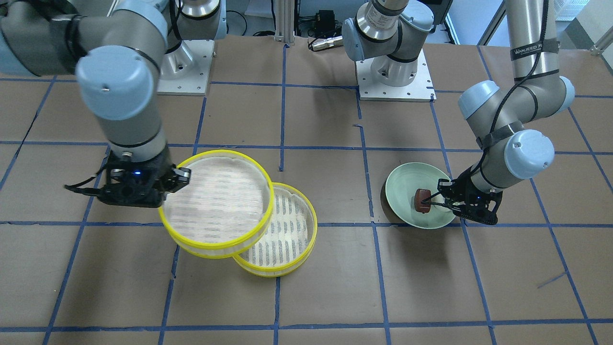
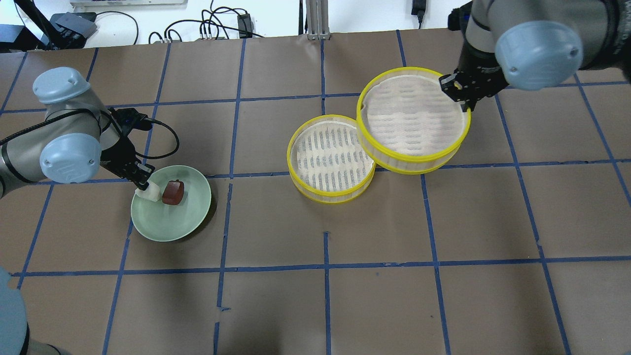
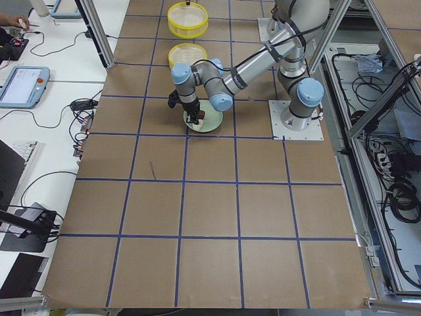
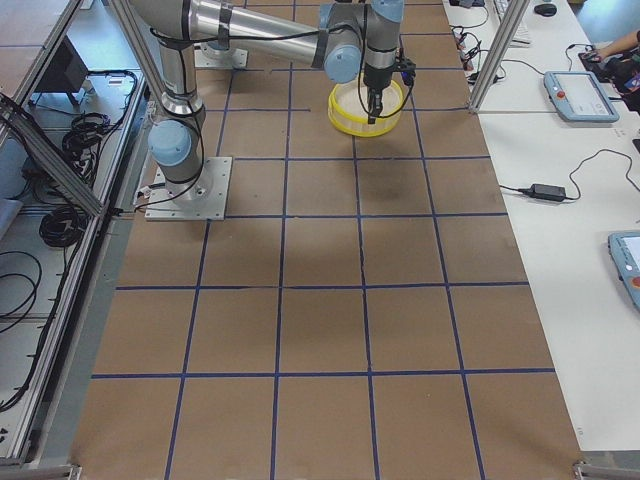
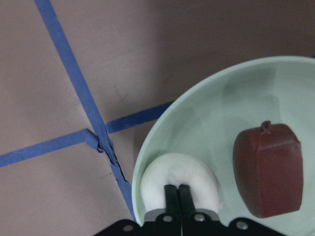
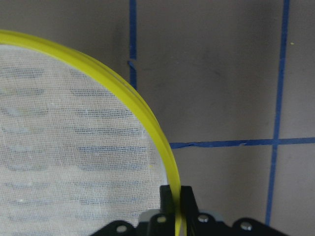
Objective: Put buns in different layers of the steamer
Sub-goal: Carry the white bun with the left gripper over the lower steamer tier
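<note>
My left gripper (image 2: 143, 184) is shut on the white bun (image 2: 151, 193) at the rim of the pale green plate (image 2: 167, 224). In the left wrist view the fingertips (image 5: 172, 192) pinch the white bun (image 5: 179, 177). The reddish-brown bun (image 2: 173, 192) lies beside it on the plate and also shows in the front view (image 1: 423, 200). My right gripper (image 2: 456, 91) is shut on the yellow rim of one steamer layer (image 2: 414, 158) and holds it raised, overlapping the edge of the other layer (image 2: 325, 196) on the table. Both layers are empty.
The table is brown paper with a grid of blue tape lines (image 2: 325, 266). The two arm bases (image 1: 395, 72) stand on the robot's side. Cables (image 2: 222, 24) lie beyond the far edge.
</note>
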Tool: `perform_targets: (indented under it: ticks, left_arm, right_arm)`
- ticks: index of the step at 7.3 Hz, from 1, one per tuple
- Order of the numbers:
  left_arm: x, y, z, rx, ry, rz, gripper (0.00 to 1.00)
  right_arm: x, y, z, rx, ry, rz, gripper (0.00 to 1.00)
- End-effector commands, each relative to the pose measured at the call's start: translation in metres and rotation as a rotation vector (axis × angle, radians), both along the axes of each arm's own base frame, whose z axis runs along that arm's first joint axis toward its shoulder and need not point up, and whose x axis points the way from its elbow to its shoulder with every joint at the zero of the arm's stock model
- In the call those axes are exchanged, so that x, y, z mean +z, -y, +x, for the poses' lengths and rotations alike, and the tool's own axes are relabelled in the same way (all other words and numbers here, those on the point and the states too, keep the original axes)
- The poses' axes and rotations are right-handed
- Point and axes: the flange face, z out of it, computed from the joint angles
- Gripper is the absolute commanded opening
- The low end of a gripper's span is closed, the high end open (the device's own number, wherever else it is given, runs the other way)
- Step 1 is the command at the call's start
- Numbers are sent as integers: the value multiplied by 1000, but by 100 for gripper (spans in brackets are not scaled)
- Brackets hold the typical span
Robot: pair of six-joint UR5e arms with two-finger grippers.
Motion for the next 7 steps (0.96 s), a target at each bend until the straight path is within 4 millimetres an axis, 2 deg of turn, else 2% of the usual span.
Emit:
perform_targets:
  ticks: [1,2,4,5,6,7]
  left_arm:
    - [45,5,-5,-2,28,-75,1]
    - [61,5,-12,-14,33,-108,1]
    - [109,15,-47,-79,48,-165,1]
    - [139,12,-74,-74,34,-208,1]
    - [147,9,-109,18,-48,-238,1]
    - [146,6,-148,122,-103,-240,1]
  right_arm:
    - [-11,9,-55,52,11,33,3]
    - [-15,13,-56,46,14,36,3]
    - [-9,15,-59,51,13,25,3]
    - [-9,15,-59,49,12,22,3]
    - [-11,15,-59,49,13,26,3]
    - [-10,15,-59,42,14,24,3]
